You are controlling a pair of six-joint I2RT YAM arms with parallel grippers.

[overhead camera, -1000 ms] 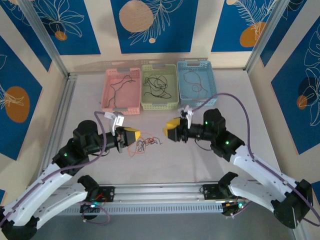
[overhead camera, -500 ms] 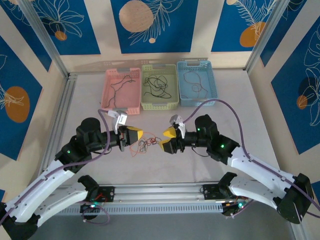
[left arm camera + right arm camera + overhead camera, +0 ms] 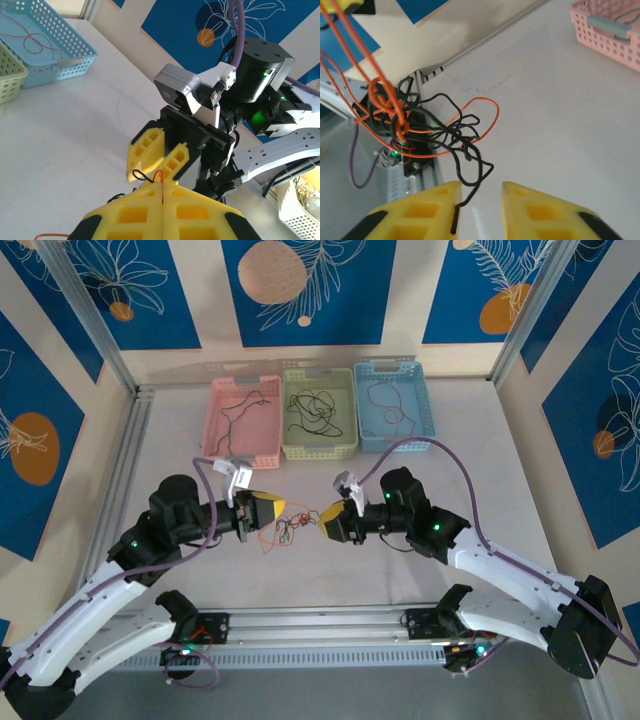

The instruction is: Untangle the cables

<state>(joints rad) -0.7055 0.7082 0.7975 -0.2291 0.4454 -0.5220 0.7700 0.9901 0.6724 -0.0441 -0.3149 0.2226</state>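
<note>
Hanging between left gripper [image 3: 278, 507] and right gripper [image 3: 324, 523], above the table [image 3: 480, 475] – cables [image 3: 290, 531]; lining up far behind – baskets [image 3: 319, 453].

The left gripper [image 3: 276, 507] is squeezed tight on the cables [image 3: 286, 531]. The right gripper [image 3: 326, 521] faces it nose to nose, its fingers a little apart. Both arms bend inward.

We note both arms reaching inward over the worktop [image 3: 480, 480]. The left fingers [image 3: 270, 507] and right fingers [image 3: 331, 523] point at each other, near but apart. The left pair is pressed together. Between the tips sits a small knot of cables [image 3: 288, 531], orange and black. At the far edge a pink basket [image 3: 243, 460], green basket [image 3: 320, 450] and blue basket [image 3: 398, 441] stand side by side, each with loose wire inside.
</note>
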